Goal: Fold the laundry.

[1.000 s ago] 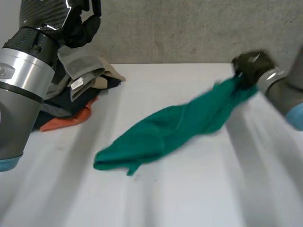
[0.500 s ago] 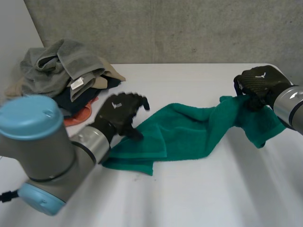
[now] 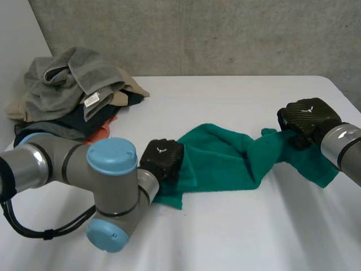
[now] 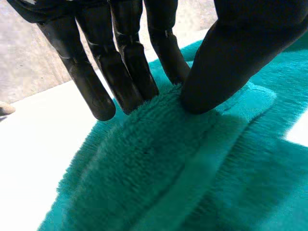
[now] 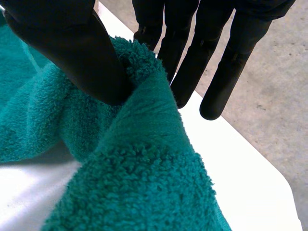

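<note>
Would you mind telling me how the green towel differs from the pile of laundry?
The green towel is one item, stretched across the table; the pile is many, heaped at a far corner. The left hand and right hand pinch the towel; nothing touches the pile. Both are cloth.

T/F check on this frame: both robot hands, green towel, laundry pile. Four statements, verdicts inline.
1. The right robot hand pinches the green towel between thumb and fingers. True.
2. The green towel lies flat and fully spread. False: it is bunched and creased between the two hands.
3. The laundry pile sits at the far left corner of the table. True.
4. The left robot hand rests on the laundry pile. False: it pinches the towel's end nearer the pile.
</note>
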You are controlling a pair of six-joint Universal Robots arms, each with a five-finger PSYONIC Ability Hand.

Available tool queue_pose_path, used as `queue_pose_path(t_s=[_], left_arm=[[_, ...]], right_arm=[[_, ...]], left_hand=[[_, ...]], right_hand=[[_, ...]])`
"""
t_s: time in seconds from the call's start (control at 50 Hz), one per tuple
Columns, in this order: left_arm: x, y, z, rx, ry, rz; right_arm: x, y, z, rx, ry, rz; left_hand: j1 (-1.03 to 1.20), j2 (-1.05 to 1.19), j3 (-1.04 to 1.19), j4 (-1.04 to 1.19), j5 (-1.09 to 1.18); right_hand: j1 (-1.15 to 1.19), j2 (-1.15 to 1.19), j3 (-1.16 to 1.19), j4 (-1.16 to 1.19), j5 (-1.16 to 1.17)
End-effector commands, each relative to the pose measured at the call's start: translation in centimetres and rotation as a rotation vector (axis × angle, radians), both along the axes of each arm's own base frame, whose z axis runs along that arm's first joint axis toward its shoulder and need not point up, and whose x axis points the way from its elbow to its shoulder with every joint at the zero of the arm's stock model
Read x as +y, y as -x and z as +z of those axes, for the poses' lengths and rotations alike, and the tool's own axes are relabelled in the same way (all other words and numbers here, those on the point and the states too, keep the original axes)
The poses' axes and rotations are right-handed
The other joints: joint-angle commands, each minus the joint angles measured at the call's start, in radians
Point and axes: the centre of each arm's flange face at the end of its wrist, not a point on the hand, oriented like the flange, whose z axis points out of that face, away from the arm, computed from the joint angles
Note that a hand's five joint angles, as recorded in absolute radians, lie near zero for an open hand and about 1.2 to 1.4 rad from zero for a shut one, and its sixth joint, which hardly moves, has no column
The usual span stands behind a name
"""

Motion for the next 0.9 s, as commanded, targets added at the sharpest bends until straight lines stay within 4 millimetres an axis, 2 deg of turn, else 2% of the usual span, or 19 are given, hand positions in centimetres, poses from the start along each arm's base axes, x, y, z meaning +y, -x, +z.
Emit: queue_pose_path(t_s=[0.02, 0.08, 0.16, 0.24, 0.34, 0.38, 0.4, 0.48, 0.52, 0.58, 0.62, 0.64, 0.68, 0.7, 0.76, 0.78, 0.8, 0.84, 0.9], left_arm=[[-2.6, -2.1, 5.5, 0.074, 0.100, 0.084], [-2.9, -4.5, 10.4, 0.137, 0.179, 0.133], [-2.6, -7.0, 15.3, 0.195, 0.278, 0.178], [-2.4, -8.7, 17.1, 0.183, 0.279, 0.190], [-2.7, -9.8, 14.9, 0.103, 0.145, 0.190], [-3.0, -9.7, 12.7, 0.064, 0.070, 0.189], [-3.4, -9.4, 10.6, 0.031, 0.010, 0.184], [-5.1, -8.6, 7.3, -0.034, -0.038, 0.171], [-6.1, -8.0, 7.0, -0.047, -0.013, 0.159], [-8.9, -6.4, 7.8, -0.028, 0.106, 0.147], [-10.4, -5.4, 9.4, 0.017, 0.199, 0.142], [-11.9, -4.7, 11.5, 0.072, 0.308, 0.144], [-13.4, -4.2, 14.1, 0.135, 0.432, 0.153], [-14.6, -3.7, 17.1, 0.208, 0.574, 0.162], [-15.3, -3.4, 20.9, 0.296, 0.744, 0.172], [-15.5, -3.4, 23.3, 0.352, 0.845, 0.184], [-15.6, -3.4, 24.3, 0.378, 0.888, 0.189], [-15.6, -3.7, 25.9, 0.418, 0.955, 0.201], [-15.5, -3.9, 27.3, 0.454, 1.014, 0.216]], right_arm=[[-0.3, 0.7, 1.3, 0.052, 0.054, -0.044], [0.2, 1.1, 3.2, 0.130, 0.118, -0.051], [0.4, 2.6, 5.3, 0.268, 0.180, -0.067], [1.1, 3.6, 6.7, 0.386, 0.204, -0.060], [2.7, 3.5, 7.0, 0.448, 0.173, -0.022], [2.8, 3.5, 6.4, 0.453, 0.144, -0.011], [2.9, 3.4, 6.2, 0.455, 0.132, -0.006], [2.5, 2.8, 4.1, 0.462, 0.071, 0.027], [1.6, 1.9, 2.8, 0.464, 0.049, 0.056], [-0.7, 0.8, 2.7, 0.464, 0.101, 0.027], [-2.0, 0.3, 3.3, 0.463, 0.161, -0.012], [-2.9, 0.1, 3.8, 0.458, 0.206, -0.043], [-5.3, -0.4, 6.1, 0.415, 0.361, -0.138], [-6.0, -0.6, 7.0, 0.391, 0.423, -0.171], [-8.1, -1.1, 11.2, 0.250, 0.692, -0.285], [-8.4, -1.2, 12.1, 0.210, 0.756, -0.302], [-8.8, -1.4, 13.6, 0.136, 0.876, -0.325], [-8.9, -1.4, 14.8, 0.075, 0.970, -0.344], [-8.7, -1.6, 15.0, 0.035, 1.041, -0.348]], left_hand=[[0.239, 0.207, 0.209, 0.200, 0.246], [0.239, 0.207, 0.209, 0.200, 0.246], [0.239, 0.207, 0.209, 0.200, 0.246], [0.239, 0.207, 0.209, 0.200, 0.246], [0.239, 0.207, 0.209, 0.200, 0.246], [0.239, 0.207, 0.209, 0.200, 0.246], [0.239, 0.207, 0.209, 0.200, 0.246], [0.239, 0.207, 0.209, 0.200, 0.246], [0.239, 0.207, 0.209, 0.200, 0.246], [0.239, 0.207, 0.209, 0.200, 0.246], [0.239, 0.207, 0.209, 0.200, 0.246], [0.239, 0.207, 0.209, 0.200, 0.246], [0.239, 0.207, 0.209, 0.200, 0.246], [0.239, 0.207, 0.209, 0.200, 0.246], [0.239, 0.207, 0.209, 0.200, 0.246], [0.239, 0.207, 0.209, 0.200, 0.246], [0.239, 0.207, 0.209, 0.200, 0.246], [0.239, 0.207, 0.209, 0.200, 0.246], [0.239, 0.207, 0.209, 0.200, 0.246]], right_hand=[[0.313, 0.218, 0.207, 0.198, 0.235], [0.313, 0.218, 0.207, 0.198, 0.235], [0.313, 0.218, 0.207, 0.198, 0.235], [0.313, 0.218, 0.207, 0.198, 0.235], [0.313, 0.218, 0.207, 0.198, 0.235], [0.313, 0.218, 0.207, 0.198, 0.235], [0.313, 0.218, 0.207, 0.198, 0.235], [0.313, 0.218, 0.207, 0.198, 0.235], [0.313, 0.218, 0.207, 0.198, 0.235], [0.313, 0.218, 0.207, 0.198, 0.235], [0.313, 0.218, 0.207, 0.198, 0.235], [0.313, 0.218, 0.207, 0.198, 0.235], [0.313, 0.218, 0.207, 0.198, 0.235], [0.313, 0.218, 0.207, 0.198, 0.235], [0.313, 0.218, 0.207, 0.198, 0.235], [0.313, 0.218, 0.207, 0.198, 0.235], [0.313, 0.218, 0.207, 0.198, 0.235], [0.313, 0.218, 0.207, 0.198, 0.235], [0.313, 0.218, 0.207, 0.198, 0.235]])
